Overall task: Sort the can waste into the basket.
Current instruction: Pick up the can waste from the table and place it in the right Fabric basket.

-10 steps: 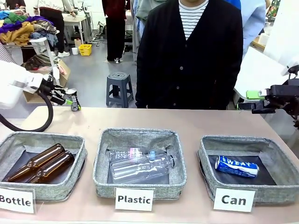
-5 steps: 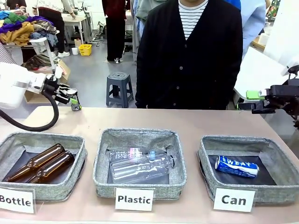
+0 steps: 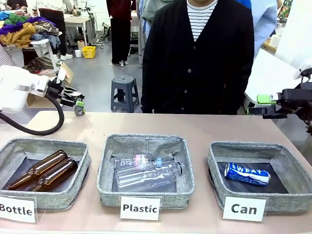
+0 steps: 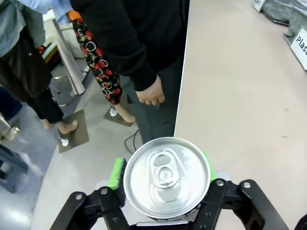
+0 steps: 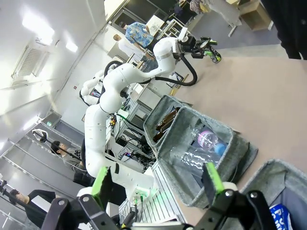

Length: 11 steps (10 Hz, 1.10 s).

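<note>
The left gripper (image 4: 163, 184) clamps a can (image 4: 167, 177) — silver top, pull tab facing the wrist camera — standing on the table's (image 3: 195, 127) far left corner. The blue "SWEAT" can (image 3: 247, 174) lies on its side in the Can basket (image 3: 292, 170). The right gripper (image 5: 158, 184) hangs spread wide — holding nothing.

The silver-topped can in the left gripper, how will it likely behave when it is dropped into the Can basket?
The silver-topped can looks thin-walled, so probably light and easily dented. Round-bodied, it may roll like the blue can lying sideways in the Can basket. The left gripper clamps its smooth sides, so it might slip.
</note>
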Available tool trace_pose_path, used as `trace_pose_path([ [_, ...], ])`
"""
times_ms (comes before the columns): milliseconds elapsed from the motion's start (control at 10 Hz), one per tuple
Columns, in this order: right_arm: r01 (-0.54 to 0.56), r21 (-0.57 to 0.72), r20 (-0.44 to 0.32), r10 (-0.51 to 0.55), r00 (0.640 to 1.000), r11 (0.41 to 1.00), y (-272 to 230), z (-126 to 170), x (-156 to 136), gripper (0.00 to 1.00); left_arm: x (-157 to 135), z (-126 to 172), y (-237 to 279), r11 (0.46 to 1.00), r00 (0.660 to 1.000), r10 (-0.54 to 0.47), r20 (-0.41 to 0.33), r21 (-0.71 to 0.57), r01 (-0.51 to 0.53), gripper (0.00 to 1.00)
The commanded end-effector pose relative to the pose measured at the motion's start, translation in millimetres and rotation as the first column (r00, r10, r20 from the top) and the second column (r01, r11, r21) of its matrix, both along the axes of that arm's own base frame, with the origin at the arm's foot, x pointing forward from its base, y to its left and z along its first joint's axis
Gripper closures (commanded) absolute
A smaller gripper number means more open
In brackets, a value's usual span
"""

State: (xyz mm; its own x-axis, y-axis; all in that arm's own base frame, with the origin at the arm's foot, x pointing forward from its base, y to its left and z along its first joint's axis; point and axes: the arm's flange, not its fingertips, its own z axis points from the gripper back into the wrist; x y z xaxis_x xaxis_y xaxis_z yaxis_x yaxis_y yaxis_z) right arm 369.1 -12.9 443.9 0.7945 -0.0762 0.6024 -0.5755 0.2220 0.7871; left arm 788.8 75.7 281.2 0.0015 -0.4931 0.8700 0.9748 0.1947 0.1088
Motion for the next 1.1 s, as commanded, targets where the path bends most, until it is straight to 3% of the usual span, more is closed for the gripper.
trace_pose_path([
  [0,-0.008,-0.003,-0.012,0.008,1.0,1.0,-2,2,-4,0.0,11,2,0,1.0,0.999,-0.027,-0.024,-0.008,0.027,1.0],
  [100,-0.008,-0.003,-0.012,0.008,1.0,1.0,-2,2,-4,0.0,11,3,0,1.0,0.999,-0.03,-0.022,-0.004,0.03,1.0],
  [200,-0.008,-0.003,-0.012,0.008,1.0,1.0,-2,2,-4,0.0,10,5,-1,0.998,0.998,-0.062,-0.019,-0.013,0.062,0.83],
  [300,-0.008,-0.003,-0.012,0.008,1.0,1.0,-2,2,-4,0.0,2,9,-4,0.992,0.993,-0.12,-0.013,-0.033,0.12,0.95],
  [500,-0.008,-0.003,-0.012,0.008,1.0,1.0,-2,2,-4,0.0,-30,41,-12,0.99,0.99,-0.138,0.015,0.027,0.138,1.0],
  [600,-0.008,-0.003,-0.012,0.008,1.0,1.0,-2,2,-4,0.0,-57,71,-13,0.987,0.99,-0.136,0.04,0.093,0.132,1.0],
  [700,-0.008,-0.003,-0.012,0.008,1.0,1.0,-2,2,-4,0.0,-91,101,-14,0.964,0.973,-0.223,0.054,0.164,0.211,1.0],
  [800,-0.008,-0.003,-0.012,0.008,1.0,1.0,-2,2,-4,0.0,-132,130,-10,0.945,0.972,-0.228,0.063,0.256,0.205,1.0],
  [1000,-0.008,-0.003,-0.012,0.008,1.0,1.0,-2,2,-4,0.0,-235,174,-6,0.896,0.956,-0.293,0.017,0.353,0.268,1.0],
])
